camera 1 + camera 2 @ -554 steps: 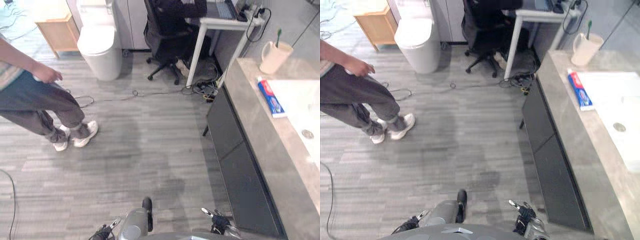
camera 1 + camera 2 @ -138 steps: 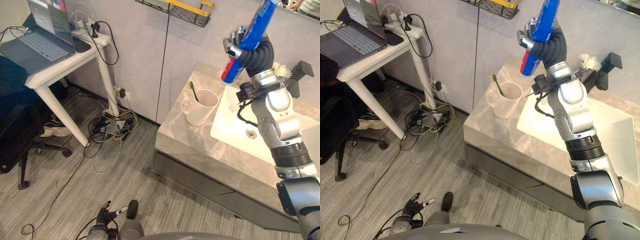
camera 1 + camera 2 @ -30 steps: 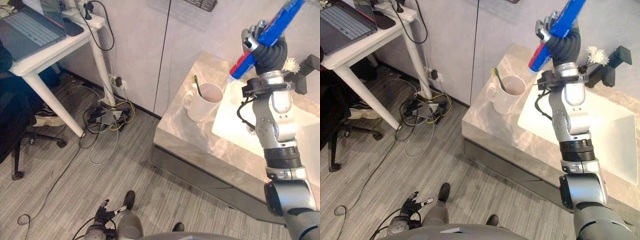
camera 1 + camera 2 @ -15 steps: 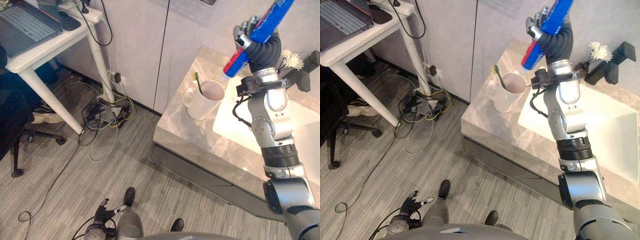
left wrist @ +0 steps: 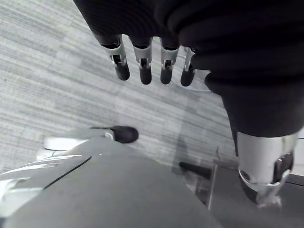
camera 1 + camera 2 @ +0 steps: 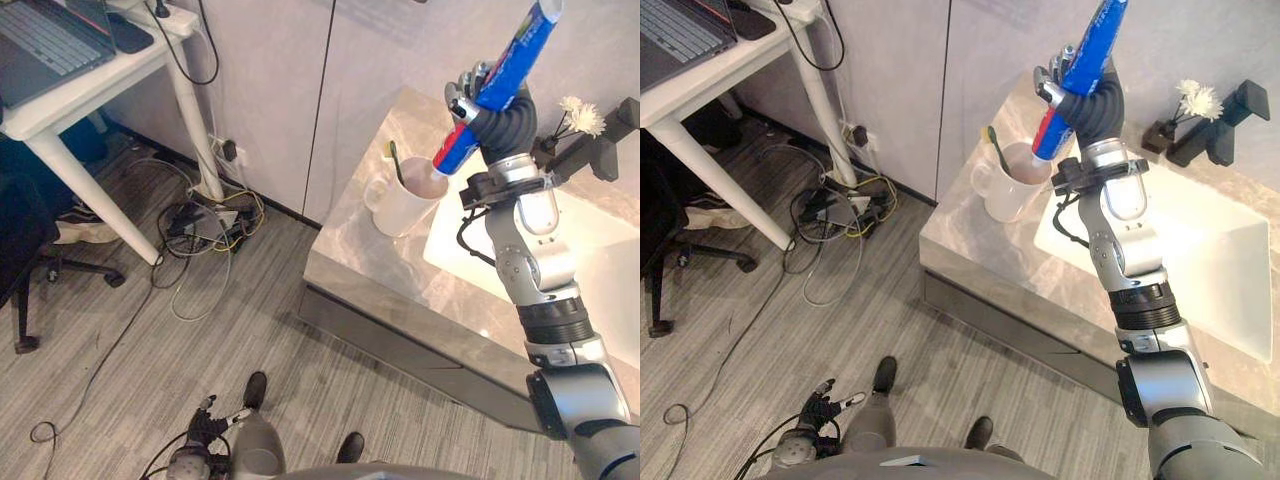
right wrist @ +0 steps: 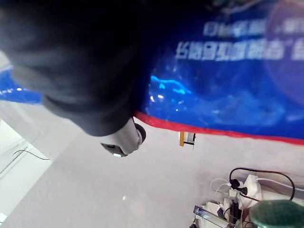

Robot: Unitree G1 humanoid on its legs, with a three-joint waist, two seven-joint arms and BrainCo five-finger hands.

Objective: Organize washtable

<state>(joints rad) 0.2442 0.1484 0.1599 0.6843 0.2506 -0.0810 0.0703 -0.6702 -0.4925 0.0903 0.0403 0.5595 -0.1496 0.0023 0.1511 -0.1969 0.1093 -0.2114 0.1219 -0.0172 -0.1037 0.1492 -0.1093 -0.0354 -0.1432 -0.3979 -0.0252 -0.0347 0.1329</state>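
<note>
A grey stone-patterned washtable (image 6: 360, 255) with a white sink basin (image 6: 1210, 265) set in it stands against a pale wall, over a grey plank floor (image 6: 150, 340). To its left, a tangle of cables (image 6: 205, 225) lies under a white desk (image 6: 90, 85) carrying a laptop (image 6: 45, 40). A white mug (image 6: 405, 205) with a green toothbrush (image 6: 395, 162) leaning in it sits on the counter beside the basin. White flowers (image 6: 582, 115) and a black holder (image 6: 610, 150) stand at the back. The right hand (image 6: 478, 100) is raised above the mug, fingers wrapped round the middle of a blue and red toothpaste tube (image 6: 522, 48). The tube slants steeply, its flat end sticking out high above the fingers and its white cap end below them, just over the mug's mouth (whether it touches the rim cannot be told). The left hand (image 5: 145, 66) hangs low over the floor, fingers straight and holding nothing.
</note>
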